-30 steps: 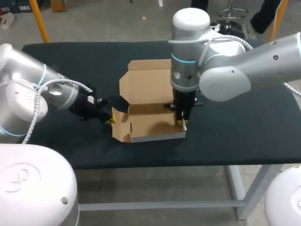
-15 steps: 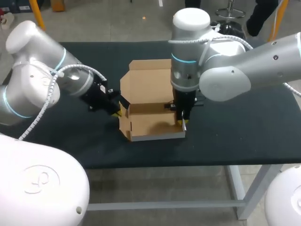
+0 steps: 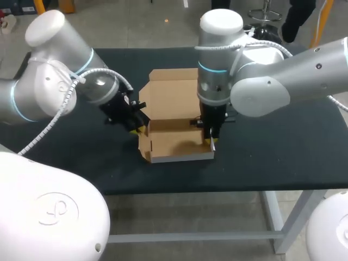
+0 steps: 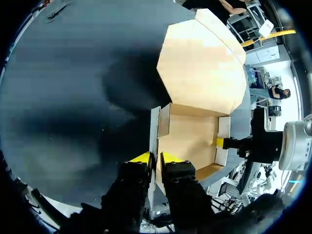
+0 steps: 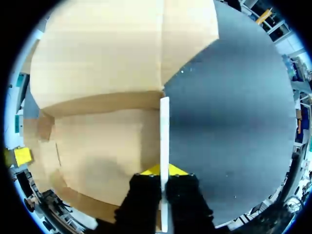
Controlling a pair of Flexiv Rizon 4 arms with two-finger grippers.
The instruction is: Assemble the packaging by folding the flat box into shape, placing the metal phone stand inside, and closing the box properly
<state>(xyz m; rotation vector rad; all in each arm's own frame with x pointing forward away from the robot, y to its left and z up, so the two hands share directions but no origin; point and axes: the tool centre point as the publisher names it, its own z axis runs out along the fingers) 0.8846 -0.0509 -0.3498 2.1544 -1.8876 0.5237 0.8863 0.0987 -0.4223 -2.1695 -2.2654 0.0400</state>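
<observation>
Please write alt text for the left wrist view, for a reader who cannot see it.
The left gripper pinches one upright side wall of an open cardboard box on a dark table. The box's lid stands open beyond it, and the right gripper is at the opposite wall.

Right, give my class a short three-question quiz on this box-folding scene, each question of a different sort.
1. True or false: the box has its lid closed.
2. The right gripper is shut on: A) the box's right wall, B) the lid, C) nothing.
3. Fill in: the left gripper pinches the box's ____ wall.
Key: 1 false, the lid is open; 2 A; 3 left.
</observation>
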